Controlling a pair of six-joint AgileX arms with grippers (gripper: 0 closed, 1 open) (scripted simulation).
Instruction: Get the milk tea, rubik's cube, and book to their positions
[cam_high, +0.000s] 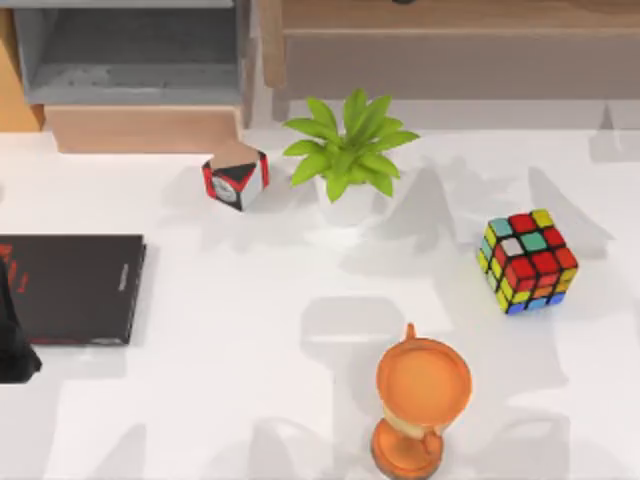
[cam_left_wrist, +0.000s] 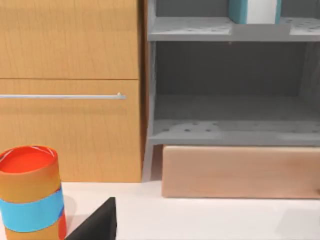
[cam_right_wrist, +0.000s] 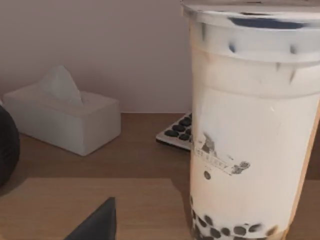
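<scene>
Just beyond the right gripper's dark fingertip, the milk tea stands upright on a wooden surface, a clear lidded cup of pale tea with dark pearls at the bottom; I cannot tell how far those fingers are spread or whether they touch it. The left gripper's fingertip is similarly unclear, with the light-blue, white-edged book well beyond it on a grey shelf. The rubik's cube sits on the white table toward its right side.

The rubik's cube shows red, yellow, green, blue, orange and white stickers on a black grid, while the smaller box is red, black and white. The milk tea is creamy white with dark pearls, the book light blue with white pages. The surface is white, the plant bright green, the slab black with red marks.
</scene>
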